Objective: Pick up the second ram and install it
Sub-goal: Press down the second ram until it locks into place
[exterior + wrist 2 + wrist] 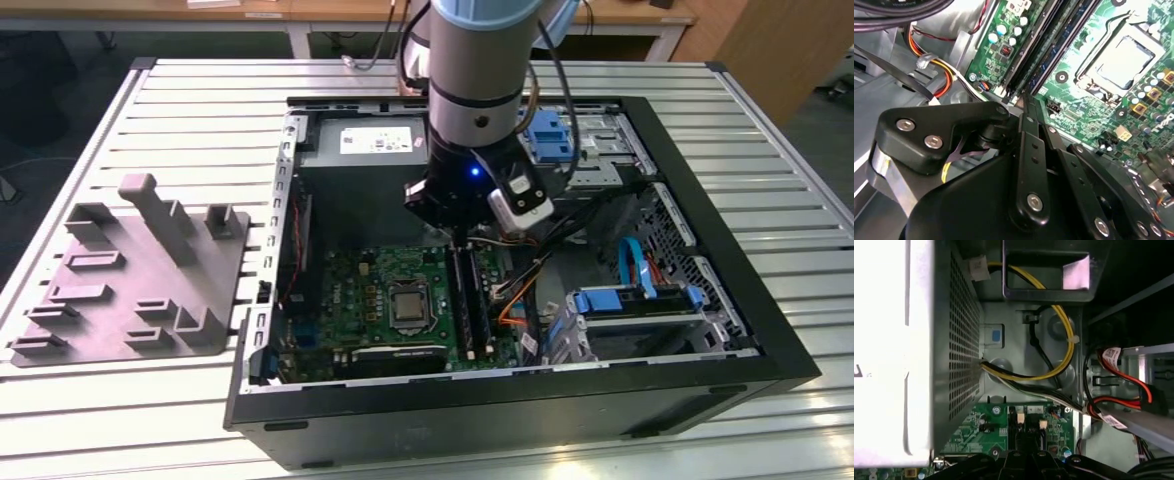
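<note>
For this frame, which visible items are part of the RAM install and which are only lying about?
Job:
gripper, down inside the open computer case
motherboard
black memory slots, a dark stick along them, beneath the gripper

Bystanders:
grey plastic fixture on the slatted table
CPU socket
yellow cable
blue drive bracket

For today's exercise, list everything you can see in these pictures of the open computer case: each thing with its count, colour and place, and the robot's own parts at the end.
Table: one, silver slatted, under everything.
Computer case: one, black, open, mid-table.
Motherboard: one, green, on the case floor.
Processor socket: one, silver, mid-board.
Memory slots: long, black, beside the socket, below the gripper; count unclear.
Second ram: cannot be told apart from the slots.
Power supply: one, grey, at the far end of the case.
Drive bracket: one, blue, on the exterior view's right.
Cables: several, yellow, black, red, inside the case.
Fixture: one, grey, with upright posts, on the exterior view's left.
Arm: one, grey and black.
Gripper: one, black, over the slots.
</note>
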`<state>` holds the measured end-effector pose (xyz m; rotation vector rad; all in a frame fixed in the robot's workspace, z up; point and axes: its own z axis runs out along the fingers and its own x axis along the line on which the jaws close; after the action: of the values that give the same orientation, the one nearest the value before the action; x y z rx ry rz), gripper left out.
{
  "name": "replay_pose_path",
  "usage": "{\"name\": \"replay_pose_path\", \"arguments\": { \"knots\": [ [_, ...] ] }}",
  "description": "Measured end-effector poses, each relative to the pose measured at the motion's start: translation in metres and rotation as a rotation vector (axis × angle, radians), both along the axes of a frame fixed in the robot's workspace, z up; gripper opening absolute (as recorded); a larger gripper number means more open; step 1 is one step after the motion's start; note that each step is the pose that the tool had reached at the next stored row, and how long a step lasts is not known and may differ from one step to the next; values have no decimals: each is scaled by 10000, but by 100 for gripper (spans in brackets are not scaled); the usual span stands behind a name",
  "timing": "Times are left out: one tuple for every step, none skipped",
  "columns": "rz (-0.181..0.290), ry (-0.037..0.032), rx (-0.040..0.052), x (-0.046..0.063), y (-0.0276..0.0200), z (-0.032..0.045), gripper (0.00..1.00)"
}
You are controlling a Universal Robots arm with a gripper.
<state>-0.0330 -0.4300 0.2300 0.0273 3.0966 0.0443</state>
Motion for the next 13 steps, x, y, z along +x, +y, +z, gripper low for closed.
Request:
{"name": "replay_pose_path", "arguments": {
  "knots": [
    [1,0,-1,0,8,-10,10],
    [91,1,-1,0,9,-20,10],
    [220,1,-1,0,9,-23,10],
    [376,1,-1,0,9,-27,10],
    [506,0,0,0,10,-32,10],
    [589,-1,1,0,10,-37,10],
    [622,-1,1,-1,11,-43,10],
    [626,0,0,-4,12,-50,10],
    [626,0,0,-5,14,-57,10],
    [626,0,-1,-6,16,-62,10],
    [626,1,-2,-6,16,-64,10],
    [627,1,-3,-6,16,-66,10],
    [626,1,-2,-7,16,-68,10]
  ]
}}
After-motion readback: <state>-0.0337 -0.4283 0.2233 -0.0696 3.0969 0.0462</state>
